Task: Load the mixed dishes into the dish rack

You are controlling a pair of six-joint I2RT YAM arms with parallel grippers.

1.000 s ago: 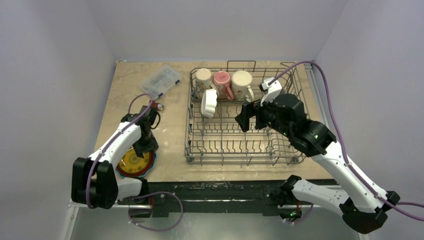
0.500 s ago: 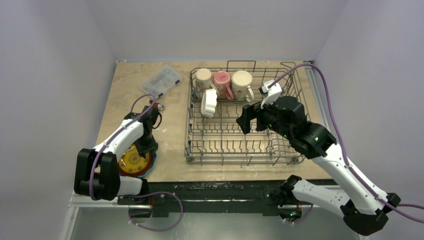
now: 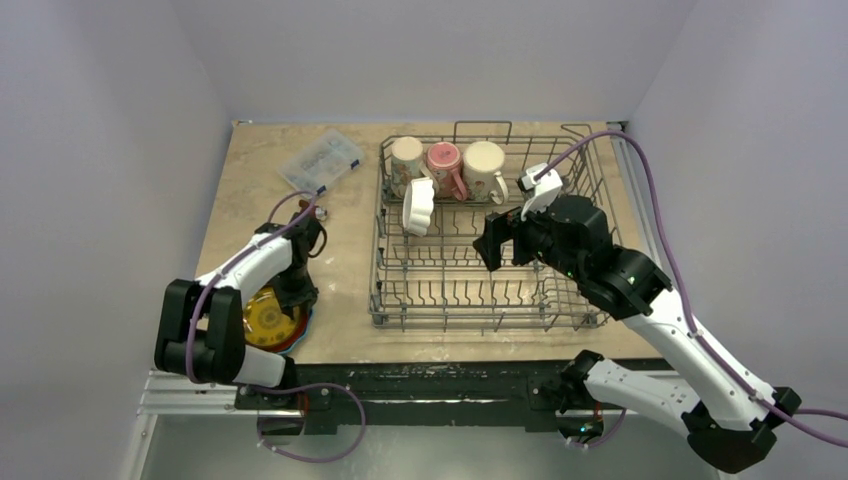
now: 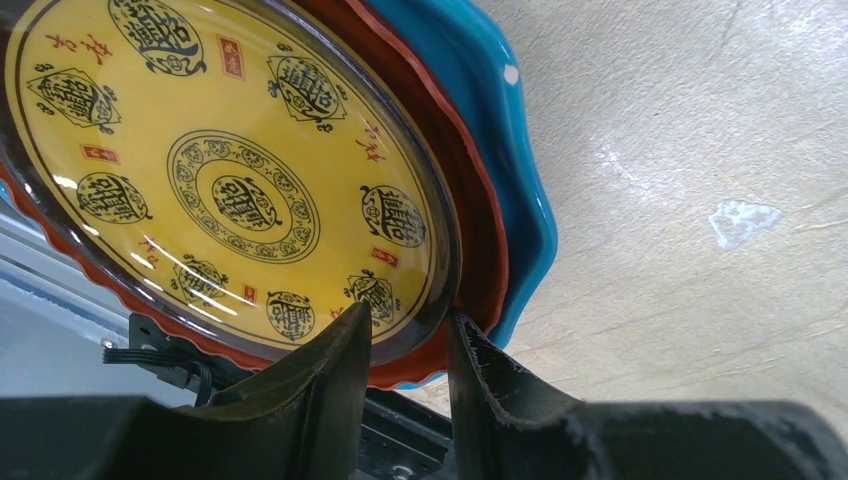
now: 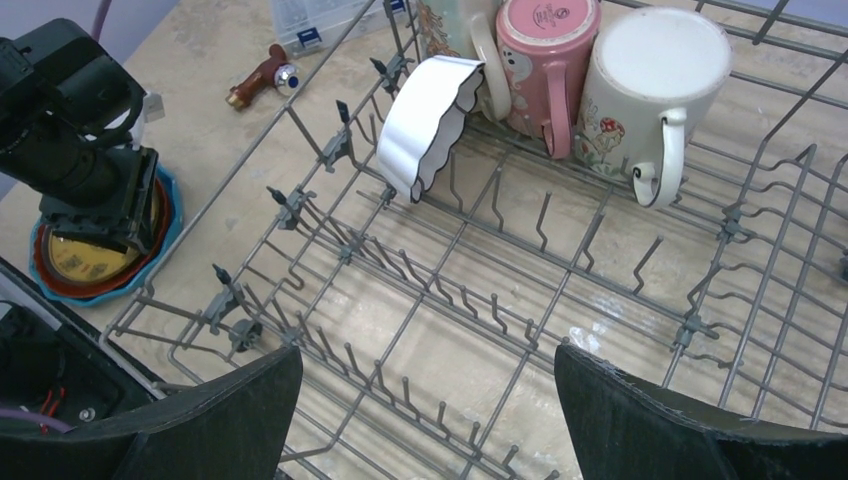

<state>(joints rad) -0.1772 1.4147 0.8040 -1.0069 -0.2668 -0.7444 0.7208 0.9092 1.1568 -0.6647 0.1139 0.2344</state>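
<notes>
Plates: yellow-patterned plate [image 4: 220, 180] stacked on scalloped orange plate [image 4: 482, 235] and white-dotted blue plate [image 4: 522, 200], at the tabletop's near-left edge.
Dish rack: large grey wire dish rack [image 3: 476, 323] mid-tabletop. Cream mug [image 3: 405, 160], pink mug [image 5: 545, 60] and second cream mug [image 5: 655, 80] sit in a row at its far-left end, with a small white scalloped bowl [image 5: 430, 120] on edge just before them.
Tabletop: beige marbled tabletop [image 3: 345, 260], pale lilac walls [image 3: 420, 50].
Nearby: clear plastic compartment box [image 3: 320, 160] and small red-brown tool [image 5: 258, 80], far left.
Left end effector [image 4: 408, 325]: fingers straddle the stack's rim; whether they grip it is unclear.
Right end effector [image 5: 428, 358]: spread wide above the rack, empty.
</notes>
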